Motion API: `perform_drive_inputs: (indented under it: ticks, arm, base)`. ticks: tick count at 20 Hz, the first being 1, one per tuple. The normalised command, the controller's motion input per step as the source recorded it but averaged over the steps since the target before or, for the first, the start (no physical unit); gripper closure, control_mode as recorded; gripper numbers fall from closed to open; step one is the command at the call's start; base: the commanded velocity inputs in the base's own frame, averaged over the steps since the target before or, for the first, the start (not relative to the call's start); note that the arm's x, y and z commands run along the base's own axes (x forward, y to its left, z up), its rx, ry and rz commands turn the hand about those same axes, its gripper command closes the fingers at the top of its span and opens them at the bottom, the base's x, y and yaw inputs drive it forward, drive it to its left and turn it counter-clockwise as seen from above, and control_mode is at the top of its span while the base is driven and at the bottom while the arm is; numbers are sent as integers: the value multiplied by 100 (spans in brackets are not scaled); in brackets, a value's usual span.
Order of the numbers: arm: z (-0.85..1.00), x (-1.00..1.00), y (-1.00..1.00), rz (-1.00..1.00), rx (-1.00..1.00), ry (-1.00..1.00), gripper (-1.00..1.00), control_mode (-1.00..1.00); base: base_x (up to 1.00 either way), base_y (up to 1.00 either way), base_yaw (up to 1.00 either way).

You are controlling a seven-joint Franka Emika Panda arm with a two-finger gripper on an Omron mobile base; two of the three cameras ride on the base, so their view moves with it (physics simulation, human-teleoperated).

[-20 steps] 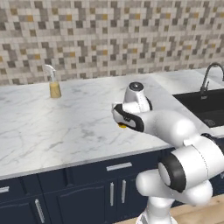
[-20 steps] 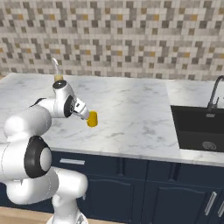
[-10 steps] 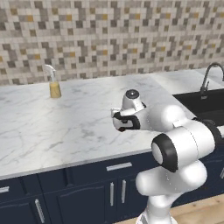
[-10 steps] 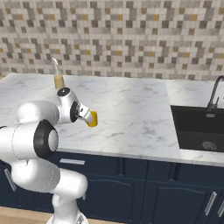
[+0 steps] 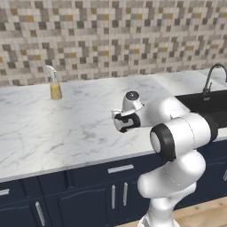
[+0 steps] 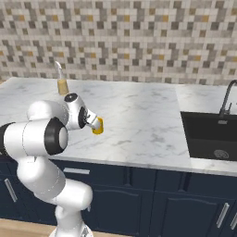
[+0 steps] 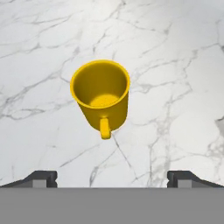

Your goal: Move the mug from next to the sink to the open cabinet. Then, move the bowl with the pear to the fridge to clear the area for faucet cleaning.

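The yellow mug stands upright on the white marble counter, its handle turned toward my hand. My gripper is open, its two fingertips set wide apart and short of the mug, touching nothing. From the right base view the mug sits just beyond the gripper, well left of the black sink and the faucet. In the left base view the gripper hides the mug. The cabinet, bowl, pear and fridge are out of view.
A clear soap dispenser with amber liquid stands at the back left against the tiled wall. Navy base drawers run below the counter's front edge. The sink lies to the right.
The arm's elbow and upper links have risen higher while the hand stayed beside the mug. The mug has kept its place on the counter.
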Motion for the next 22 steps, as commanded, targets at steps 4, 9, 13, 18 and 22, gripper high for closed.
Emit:
perform_drive_inputs:
  ticks: [4,9,13,18,22]
  arm:
    - [-19,9,-1,0,-1,2,-100,-100]
    - [-32,12,0,0,-3,3,-100,-100]
    - [-23,32,0,0,-4,0,-100,-100]
    - [-19,31,0,0,-1,1,-100,-100]
    - [-6,39,0,0,0,4,-100,-100]
  base:
    - [0,0,0]
    - [0,0,0]
    - [0,0,0]
    - [0,0,0]
    - [0,0,0]
